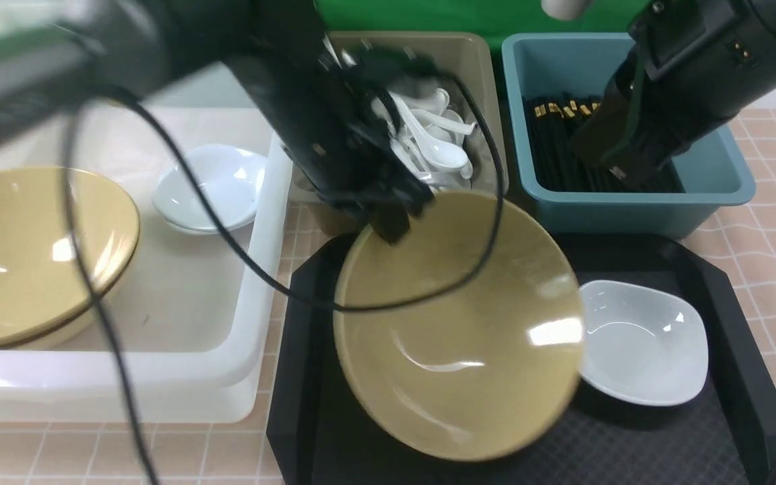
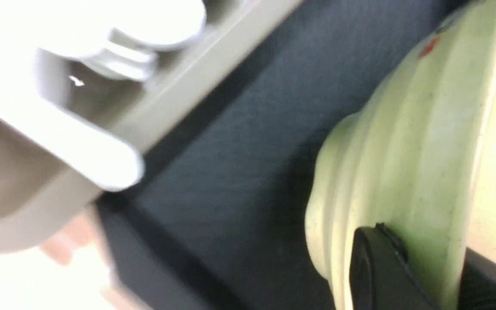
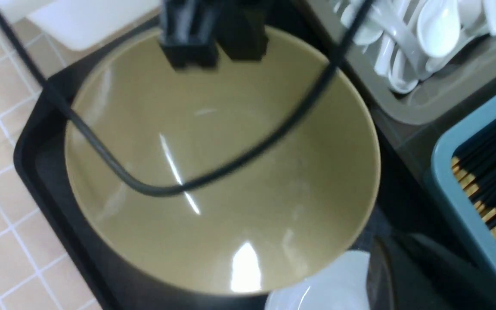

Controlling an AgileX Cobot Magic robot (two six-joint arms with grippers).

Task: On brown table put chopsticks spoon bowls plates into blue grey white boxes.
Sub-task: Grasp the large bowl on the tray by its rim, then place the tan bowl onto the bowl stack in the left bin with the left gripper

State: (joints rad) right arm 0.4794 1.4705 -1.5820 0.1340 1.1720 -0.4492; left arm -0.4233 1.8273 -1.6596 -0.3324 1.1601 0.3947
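The left arm (image 1: 280, 81) reaches in from the left, the left gripper (image 1: 391, 223) clamped on the far rim of the bowl (image 1: 459, 330). The right arm (image 1: 711, 60) slants down from the far right; the right gripper (image 1: 620, 165) is closed.

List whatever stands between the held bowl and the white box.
The left gripper holds the bowl tilted over the tray. Only the white box's side wall lies between them; the bowl has to pass over it. Inside, stacked bowls and a plate leave bare floor nearest that wall.

Black left arm (image 1: 307, 101) (looping black cable (image 1: 374, 310))
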